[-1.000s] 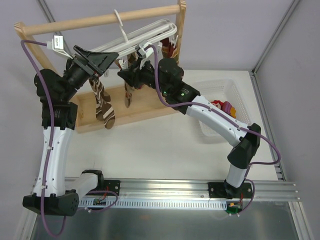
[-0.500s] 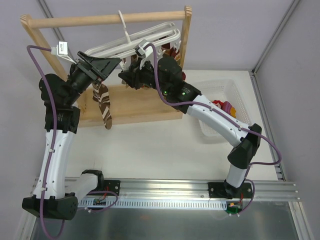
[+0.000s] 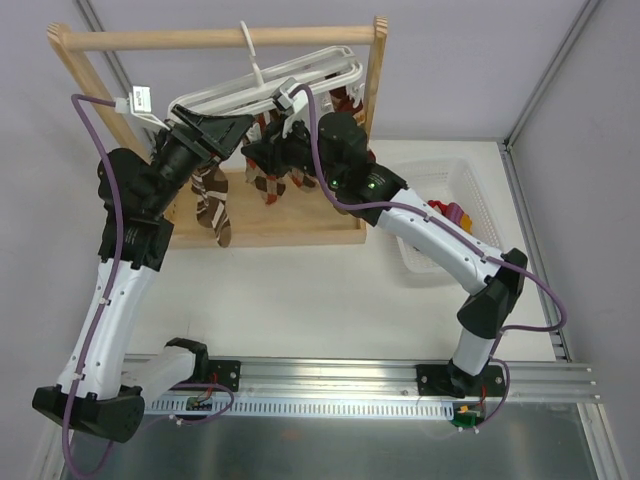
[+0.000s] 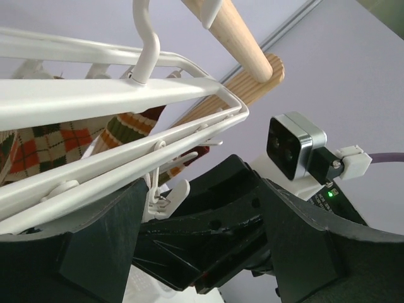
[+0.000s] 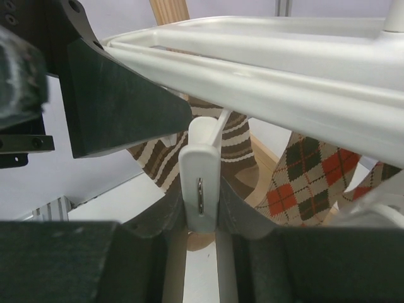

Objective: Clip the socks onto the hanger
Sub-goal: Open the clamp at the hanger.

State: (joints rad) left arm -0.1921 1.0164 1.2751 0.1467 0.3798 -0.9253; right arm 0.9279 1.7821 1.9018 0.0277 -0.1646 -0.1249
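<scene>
Socks hang below the white plastic railed hanger (image 4: 95, 101), which is hooked on the round bar of the light wooden rack (image 3: 160, 38) at the far side of the bench (image 3: 300, 285). The brown-white wavy striped sock (image 3: 212, 205) hangs at the left part. The brown argyle sock (image 3: 275, 185) is just to the right of it, and dark red socks (image 3: 340, 100) are at the far right end, near the right post of the rack.

Both arms reach up to the near rail of the hanger, and their claws are close to each other. The left claw (image 3: 228, 122) is wide: in its wrist view the 2 black fingers (image 4: 88, 252) stand far apart below the rails, with the front of the right arm between them. The right claw (image 5: 202, 218) is narrow and pinches 1 small white dangling clip (image 5: 201, 170) from both sides. This clip hangs upright on its thin stem from the rail. Behind it are the wavy striped sock and, to the right, the argyle sock. I cannot tell if the mouth of the clip is opened.

At the right of the bench stands a white plastic basket (image 3: 470, 180), and in it lies a magenta-purple sock with a yellow band (image 3: 453, 214).
</scene>
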